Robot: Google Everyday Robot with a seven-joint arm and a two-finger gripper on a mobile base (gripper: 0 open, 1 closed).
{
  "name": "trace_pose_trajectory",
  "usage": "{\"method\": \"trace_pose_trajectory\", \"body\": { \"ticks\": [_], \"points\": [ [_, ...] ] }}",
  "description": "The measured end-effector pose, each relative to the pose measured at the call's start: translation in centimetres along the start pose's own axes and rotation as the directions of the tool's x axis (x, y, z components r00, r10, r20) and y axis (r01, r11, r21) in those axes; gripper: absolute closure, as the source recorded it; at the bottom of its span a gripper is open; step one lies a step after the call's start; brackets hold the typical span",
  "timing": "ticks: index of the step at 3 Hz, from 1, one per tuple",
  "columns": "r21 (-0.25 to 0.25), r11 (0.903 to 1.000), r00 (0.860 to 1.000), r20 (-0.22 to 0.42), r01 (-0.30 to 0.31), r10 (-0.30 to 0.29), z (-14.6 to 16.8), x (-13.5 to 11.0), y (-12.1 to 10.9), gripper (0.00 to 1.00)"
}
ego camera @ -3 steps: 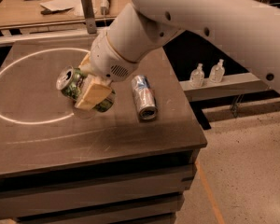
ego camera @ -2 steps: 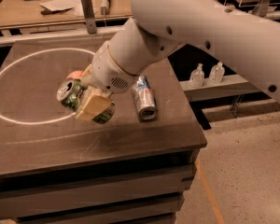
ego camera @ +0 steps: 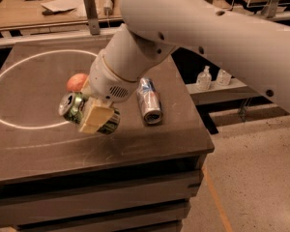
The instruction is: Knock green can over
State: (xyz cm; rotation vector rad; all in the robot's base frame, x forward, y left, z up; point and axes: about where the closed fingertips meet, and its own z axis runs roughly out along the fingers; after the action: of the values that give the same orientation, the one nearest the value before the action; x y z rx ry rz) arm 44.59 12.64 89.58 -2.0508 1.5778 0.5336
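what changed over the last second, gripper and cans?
The gripper and the green can against it moved together toward the near edge of the table; the can is tipped, silver top facing left. A round orange-pink object behind them is now more exposed. The silver-and-blue can stayed put, lying on its side.

Lab — workbenches [ego camera: 19, 18], bottles [ego camera: 204, 78] on shelf [ego camera: 232, 88]; gripper [ego camera: 91, 117] clasps green can [ego camera: 72, 106] over table [ego camera: 159, 139].

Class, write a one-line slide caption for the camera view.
The arm's pincer holds the tipped green can above the dark table, with a silver-and-blue can lying on its side nearby.
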Motion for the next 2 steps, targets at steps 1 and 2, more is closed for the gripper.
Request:
{"method": "trace_pose_trajectory", "body": {
  "ticks": [1,2],
  "points": [
    [0.002,0.9997,0.999,-0.046,0.026,-0.026,0.2,0.27,-0.33,0.54],
    [0.005,0.9983,0.994,-0.095,0.058,-0.057,0.4,0.12,-0.83,0.49]
  ]
}}
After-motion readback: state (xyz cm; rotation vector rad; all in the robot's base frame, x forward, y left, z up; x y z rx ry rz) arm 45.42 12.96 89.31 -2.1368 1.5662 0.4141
